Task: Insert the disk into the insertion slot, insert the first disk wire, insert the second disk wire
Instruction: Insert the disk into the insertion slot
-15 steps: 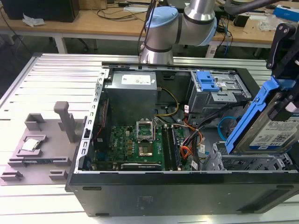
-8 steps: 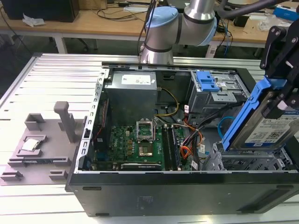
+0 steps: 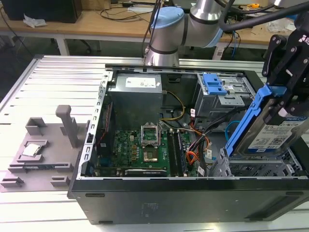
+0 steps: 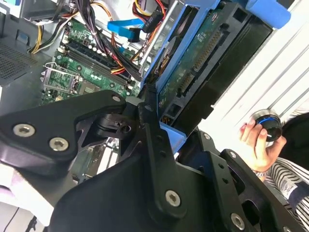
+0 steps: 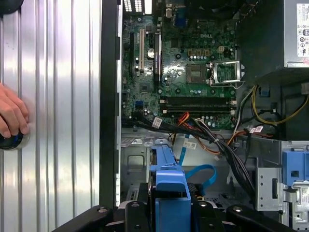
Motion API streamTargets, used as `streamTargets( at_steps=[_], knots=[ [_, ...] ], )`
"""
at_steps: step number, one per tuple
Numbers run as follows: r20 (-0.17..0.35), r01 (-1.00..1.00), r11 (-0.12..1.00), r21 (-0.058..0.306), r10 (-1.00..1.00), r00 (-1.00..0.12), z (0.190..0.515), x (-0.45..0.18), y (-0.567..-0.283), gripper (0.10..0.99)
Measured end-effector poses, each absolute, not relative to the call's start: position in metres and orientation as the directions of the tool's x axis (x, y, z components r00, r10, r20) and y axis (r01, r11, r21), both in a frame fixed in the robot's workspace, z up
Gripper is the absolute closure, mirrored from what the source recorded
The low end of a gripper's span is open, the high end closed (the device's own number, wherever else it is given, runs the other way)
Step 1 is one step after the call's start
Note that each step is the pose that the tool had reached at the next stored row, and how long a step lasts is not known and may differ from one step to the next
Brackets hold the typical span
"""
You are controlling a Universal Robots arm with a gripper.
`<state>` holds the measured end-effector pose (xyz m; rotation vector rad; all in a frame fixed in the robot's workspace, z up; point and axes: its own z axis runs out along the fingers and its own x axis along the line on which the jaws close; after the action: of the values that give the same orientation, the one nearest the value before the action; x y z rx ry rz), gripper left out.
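**Disk held tilted over the drive cage**

The end effector (image 3: 284,99) is clenched on the disk (image 3: 271,135), gripping its blue carrier. The disk hangs tilted on edge just above the insertion slot (image 3: 258,169), at the exterior view's right end of the open computer case (image 3: 193,203). Whether its lower edge touches the cage cannot be told. The second disk wire (image 3: 232,126) loops just beside the disk, on the motherboard (image 3: 140,145) side. In the first wrist view, a person's hand (image 5: 10,116) covers a round dark knob (image 5: 9,141) on the ridged worktop (image 5: 63,121).

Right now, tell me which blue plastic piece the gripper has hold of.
The blue carrier framing the disk, tilted in the gripper over the insertion slot. The ridged blue latch sits apart on the taller cage, untouched.
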<state>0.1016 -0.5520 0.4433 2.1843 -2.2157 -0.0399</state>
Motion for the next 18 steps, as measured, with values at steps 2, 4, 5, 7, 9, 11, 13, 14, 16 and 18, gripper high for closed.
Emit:
streamTargets(
  at_steps=[2, 4, 5, 7, 9, 11, 13, 14, 16, 18],
  knots=[
    [0.003, -0.999, 0.014, 0.039, -1.0, -0.014, 0.441, 0.102, -0.551, 0.722],
    [0.003, -0.999, 0.013, 0.039, -1.0, -0.013, 0.439, 0.102, -0.55, 0.722],
    [0.003, -0.999, 0.013, 0.039, -1.0, -0.012, 0.438, 0.102, -0.55, 0.722],
    [0.005, -0.999, 0.013, 0.039, -1.0, -0.013, 0.435, 0.103, -0.55, 0.722],
    [0.006, -0.999, 0.013, 0.039, -1.0, -0.012, 0.433, 0.103, -0.55, 0.722],
    [0.009, -0.999, 0.013, 0.039, -1.0, -0.012, 0.429, 0.103, -0.55, 0.722],
    [0.009, -0.999, 0.013, 0.039, -1.0, -0.012, 0.426, 0.103, -0.55, 0.722],
    [0.009, -0.999, 0.013, 0.039, -1.0, -0.012, 0.423, 0.103, -0.55, 0.722],
    [0.009, -0.999, 0.013, 0.039, -1.0, -0.012, 0.419, 0.103, -0.55, 0.722],
    [0.009, -0.999, 0.013, 0.039, -1.0, -0.012, 0.412, 0.103, -0.55, 0.722]
  ],
)
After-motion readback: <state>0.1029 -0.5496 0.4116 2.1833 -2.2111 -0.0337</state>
